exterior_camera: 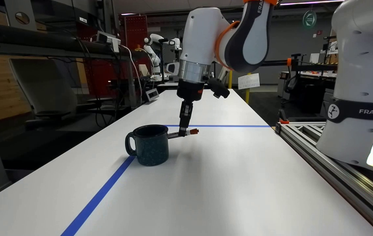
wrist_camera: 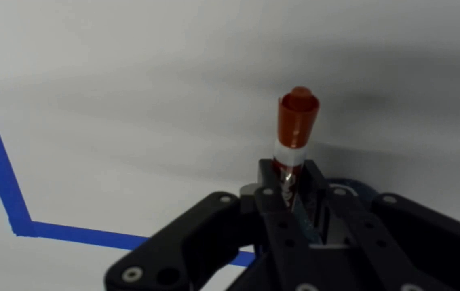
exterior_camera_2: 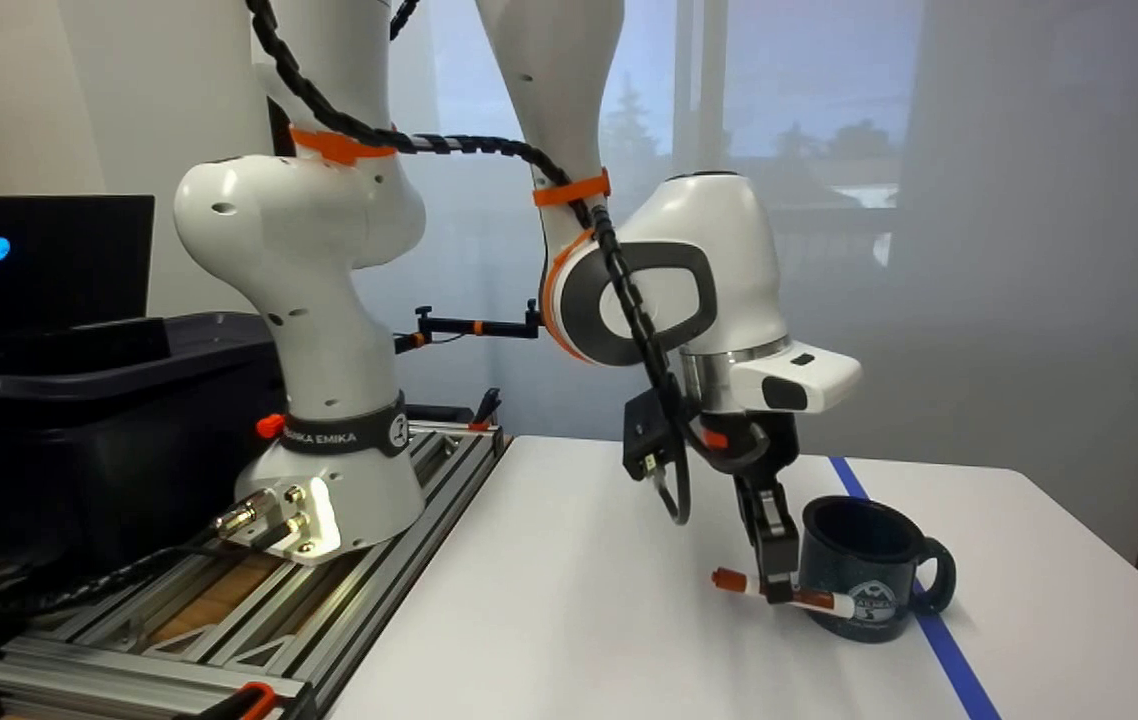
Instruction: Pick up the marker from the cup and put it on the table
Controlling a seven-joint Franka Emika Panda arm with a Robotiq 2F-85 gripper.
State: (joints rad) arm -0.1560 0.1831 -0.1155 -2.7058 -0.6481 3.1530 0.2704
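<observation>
The marker (exterior_camera: pixel 193 131) is a slim stick with a red-orange cap and white bands. My gripper (exterior_camera_2: pixel 779 588) is shut on its middle and holds it nearly level, outside the mug and apart from the table top. The marker also shows in an exterior view (exterior_camera_2: pixel 815 600), its white end in front of the mug's wall. In the wrist view the marker (wrist_camera: pixel 296 125) sticks out between the fingertips (wrist_camera: pixel 288 173). The dark teal cup (exterior_camera: pixel 152 147) stands upright on the white table (exterior_camera: pixel 239 183). In the wrist view the gripper hides most of the cup (wrist_camera: pixel 353 188).
Blue tape lines (exterior_camera: pixel 101 193) cross the table, and the cup stands by one of them. The robot's base (exterior_camera_2: pixel 329 500) stands on a metal rail frame (exterior_camera_2: pixel 459 490) along the table's edge. A small grey box (exterior_camera: pixel 152 95) sits at the table's far edge.
</observation>
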